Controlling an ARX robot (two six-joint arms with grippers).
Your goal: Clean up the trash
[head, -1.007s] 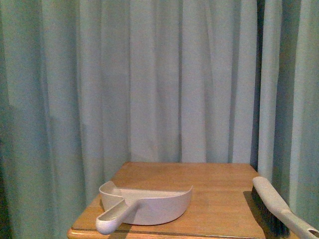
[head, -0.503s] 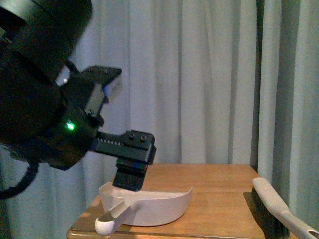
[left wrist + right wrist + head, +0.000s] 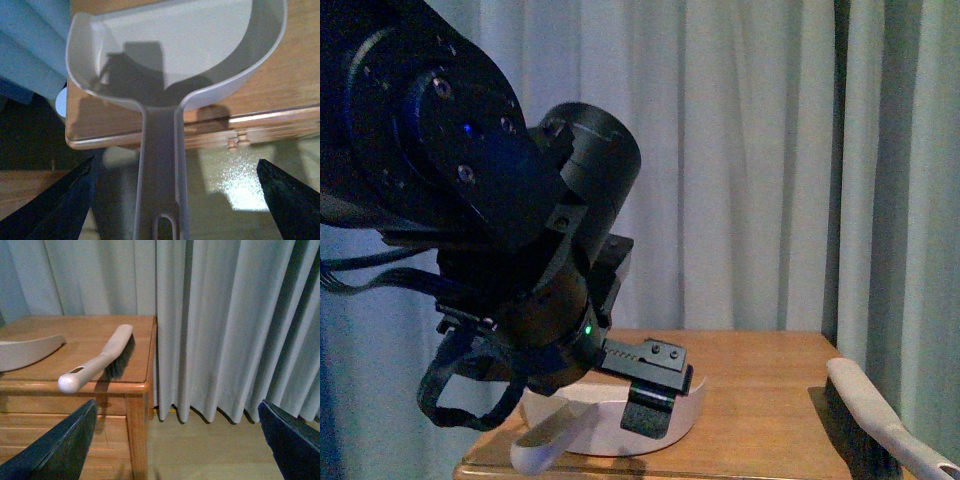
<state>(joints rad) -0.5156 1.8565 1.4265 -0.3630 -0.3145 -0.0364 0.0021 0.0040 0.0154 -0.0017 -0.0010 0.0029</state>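
Observation:
No scrap of plastic wrap shows in any view. The pinkish dustpan (image 3: 692, 400) sits at the front left of the wooden table, half hidden by my left arm. Its pan (image 3: 175, 45) looks empty in the left wrist view, and its handle (image 3: 160, 175) sticks out past the table edge. My left gripper (image 3: 655, 402) is open. In the left wrist view, the left gripper (image 3: 175, 200) has the handle between its spread fingers without touching it. My right gripper (image 3: 175, 440) is open and empty, low beside the table's right side.
A hand brush (image 3: 880, 420) lies along the table's right edge, its handle overhanging the front; it also shows in the right wrist view (image 3: 100, 357). The wooden table (image 3: 770, 380) stands against pale curtains (image 3: 750, 160). Wooden floor (image 3: 210, 450) lies below.
My left arm has swung into the front view and dropped down to the dustpan, now covering much of it. The dustpan and brush have not moved.

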